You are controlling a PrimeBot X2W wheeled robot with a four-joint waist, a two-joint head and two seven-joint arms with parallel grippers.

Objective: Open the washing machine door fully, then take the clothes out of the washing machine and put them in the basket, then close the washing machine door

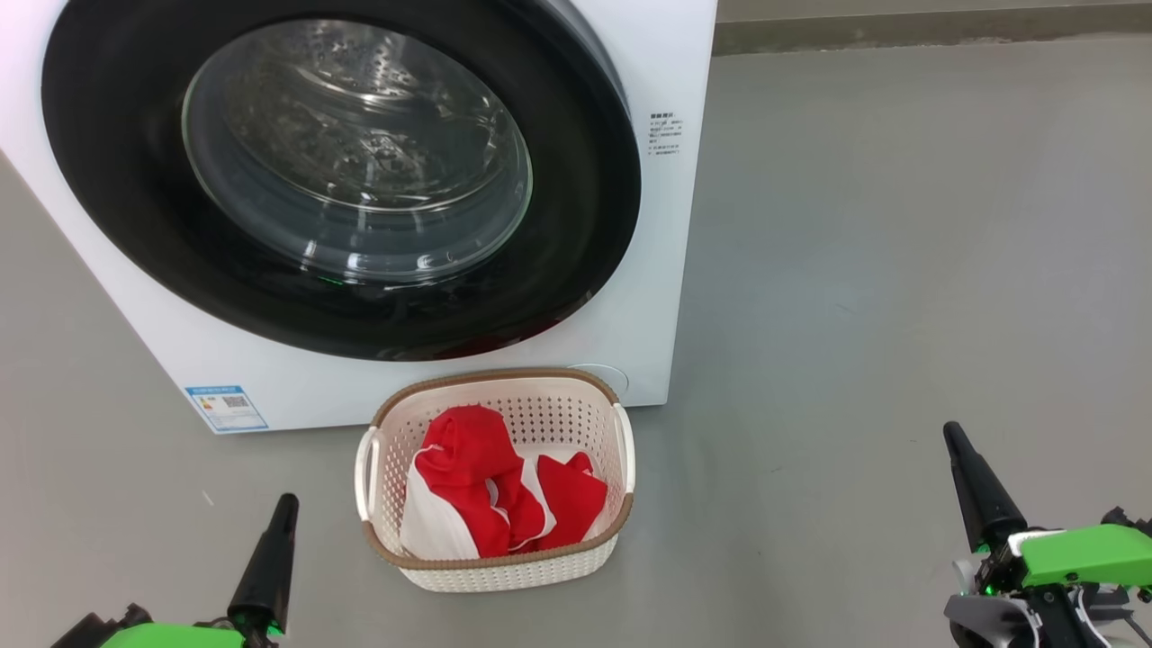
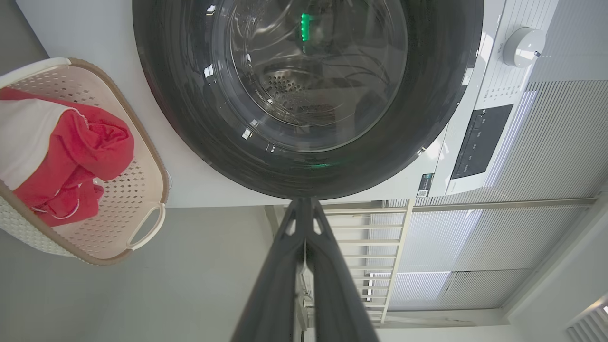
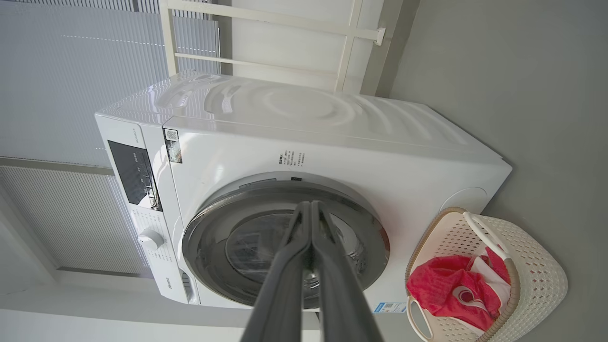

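Observation:
The washing machine (image 1: 657,297) (image 3: 332,142) stands on the floor with its round black-framed door (image 1: 342,171) (image 2: 308,95) (image 3: 285,247) shut flat against the front. Red and white clothes (image 1: 495,495) (image 2: 61,156) (image 3: 451,289) lie piled in the cream basket (image 1: 504,576) (image 2: 147,156) (image 3: 536,275) just in front of the machine. My left gripper (image 1: 286,502) (image 2: 304,204) is shut and empty at the lower left, left of the basket. Far from the basket, at the lower right, my right gripper (image 1: 950,432) (image 3: 310,205) is shut and empty.
Grey floor (image 1: 900,270) spreads wide to the right of the machine. A control panel and a white dial (image 2: 522,45) sit on the machine's top front. Pale blinds and a white rail (image 3: 266,19) stand behind it.

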